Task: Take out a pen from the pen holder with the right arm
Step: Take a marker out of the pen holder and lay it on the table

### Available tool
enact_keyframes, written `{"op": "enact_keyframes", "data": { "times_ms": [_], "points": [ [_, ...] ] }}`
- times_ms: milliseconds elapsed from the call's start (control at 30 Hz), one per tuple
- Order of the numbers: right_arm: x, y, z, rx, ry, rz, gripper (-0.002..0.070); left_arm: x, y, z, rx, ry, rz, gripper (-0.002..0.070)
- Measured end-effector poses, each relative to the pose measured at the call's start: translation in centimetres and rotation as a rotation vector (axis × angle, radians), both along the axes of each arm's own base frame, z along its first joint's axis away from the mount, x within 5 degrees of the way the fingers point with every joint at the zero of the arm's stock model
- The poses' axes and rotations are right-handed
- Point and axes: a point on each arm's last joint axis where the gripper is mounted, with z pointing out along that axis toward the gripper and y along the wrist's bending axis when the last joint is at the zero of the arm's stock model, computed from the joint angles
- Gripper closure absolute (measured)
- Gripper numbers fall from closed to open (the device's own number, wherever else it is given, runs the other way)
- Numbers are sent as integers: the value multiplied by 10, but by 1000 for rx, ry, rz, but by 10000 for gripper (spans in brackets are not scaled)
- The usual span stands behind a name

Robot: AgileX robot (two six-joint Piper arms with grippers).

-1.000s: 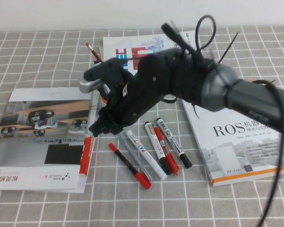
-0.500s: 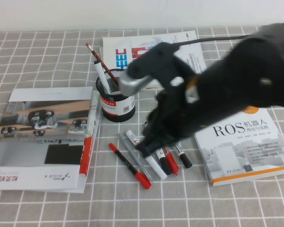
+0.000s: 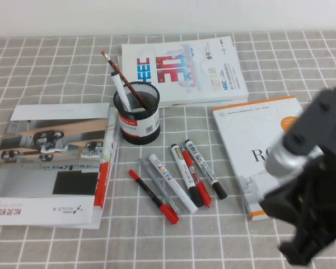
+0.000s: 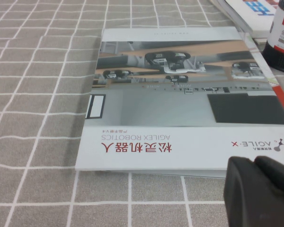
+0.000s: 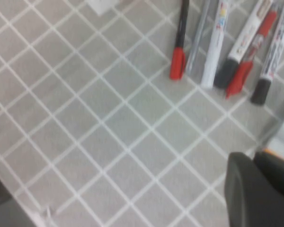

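Right arm has backed off from the holder [image 3: 138,115] to the near right corner, over the book's [image 3: 252,134] near edge. Right gripper [image 5: 253,165] is closed and empty. Pens [image 3: 119,84] lean in the holder. Loose pens [image 3: 182,176] lie between holder and book, with open cloth in front. Left gripper [image 4: 254,163] is closed at the manual's [image 4: 180,94] near edge.

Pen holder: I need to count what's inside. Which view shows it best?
High view: the whole pen holder shows, pens inside. Left wrist view, left gripper near the booklet, catches only its base. Right wrist view, right gripper shut above the cloth, misses it.
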Motion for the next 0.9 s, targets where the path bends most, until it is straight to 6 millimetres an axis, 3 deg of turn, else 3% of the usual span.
{"op": "enact_keyframes", "data": {
  "times_ms": [267,667,900],
  "points": [
    [-27,-28,-31,-136,127,7,688,0,0,0,0,0,0,678],
    [-23,-29,-55,-90,54,-9,688,0,0,0,0,0,0,678],
    [-20,-74,-74,153,-149,-269,688,0,0,0,0,0,0,678]
  ]
}}
